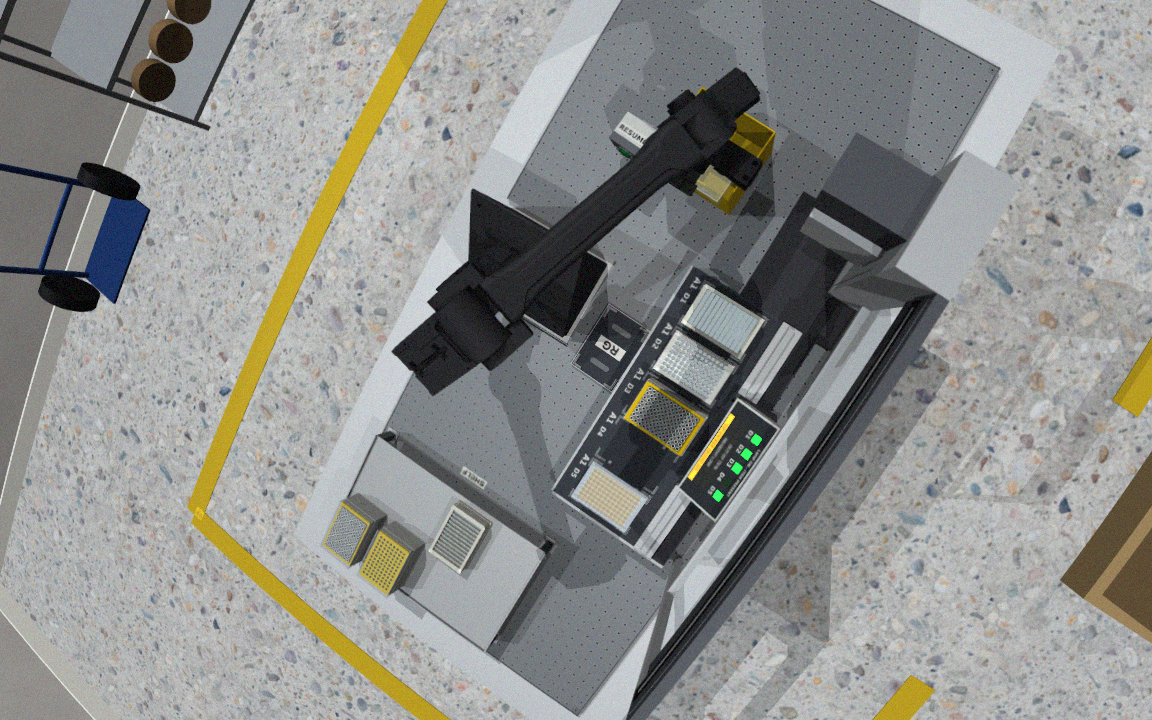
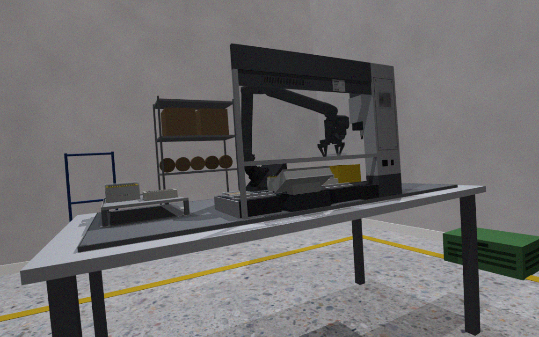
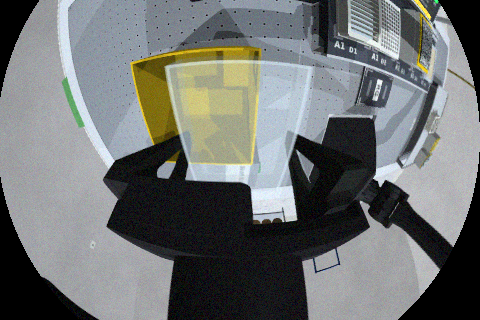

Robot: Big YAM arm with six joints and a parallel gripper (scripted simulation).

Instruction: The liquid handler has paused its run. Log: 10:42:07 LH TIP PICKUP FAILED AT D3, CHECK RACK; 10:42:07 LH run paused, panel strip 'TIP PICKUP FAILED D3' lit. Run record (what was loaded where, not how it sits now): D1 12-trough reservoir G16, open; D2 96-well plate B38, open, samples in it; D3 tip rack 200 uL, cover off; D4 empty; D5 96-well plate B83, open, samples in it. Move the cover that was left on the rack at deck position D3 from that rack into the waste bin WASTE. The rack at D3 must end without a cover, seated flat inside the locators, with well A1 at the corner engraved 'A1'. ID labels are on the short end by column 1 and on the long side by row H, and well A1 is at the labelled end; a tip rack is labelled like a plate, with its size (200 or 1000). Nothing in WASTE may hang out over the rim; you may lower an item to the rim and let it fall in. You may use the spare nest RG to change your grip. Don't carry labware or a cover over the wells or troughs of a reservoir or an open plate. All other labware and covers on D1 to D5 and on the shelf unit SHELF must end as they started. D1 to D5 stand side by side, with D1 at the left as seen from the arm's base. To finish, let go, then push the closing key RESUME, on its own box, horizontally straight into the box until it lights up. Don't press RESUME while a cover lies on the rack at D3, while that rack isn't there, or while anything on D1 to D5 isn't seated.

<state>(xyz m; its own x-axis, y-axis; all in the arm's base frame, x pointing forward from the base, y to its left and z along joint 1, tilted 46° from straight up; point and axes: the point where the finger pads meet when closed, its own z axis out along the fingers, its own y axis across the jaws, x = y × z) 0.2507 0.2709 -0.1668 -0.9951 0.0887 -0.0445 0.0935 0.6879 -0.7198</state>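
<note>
I am seeing the gripper (image 3: 238, 167) closed on the cover (image 3: 238, 120), with its jaws standing wide because the cover is wide; the 2 black fingers are pressing its opposite sides. The cover is looking like a clear, almost colourless shell with pale edges, rectangular, and through it I am seeing the yellow of the waste bin (image 3: 150, 100) below; in the wrist view the cover is overlapping the bin's opening on one side and the grey perforated board on the other, so it is hanging above the bin's near part, not inside it. In the top view the arm (image 1: 562, 241) is reaching across the table to the bin (image 1: 755, 134), and the cover (image 1: 712, 186) is showing as a pale patch at the bin's edge, on the side toward the deck. In the exterior view the gripper (image 2: 331, 148) is hanging above the yellow bin (image 2: 346, 172), well above its rim. On the deck the tip rack at D3 (image 1: 665, 417) is sitting with a yellow border and its dark tip grid uncovered; the reservoir at D1 (image 1: 721, 320) and the plate at D2 (image 1: 693, 365) are lying next to it, apart from the cover.
</note>
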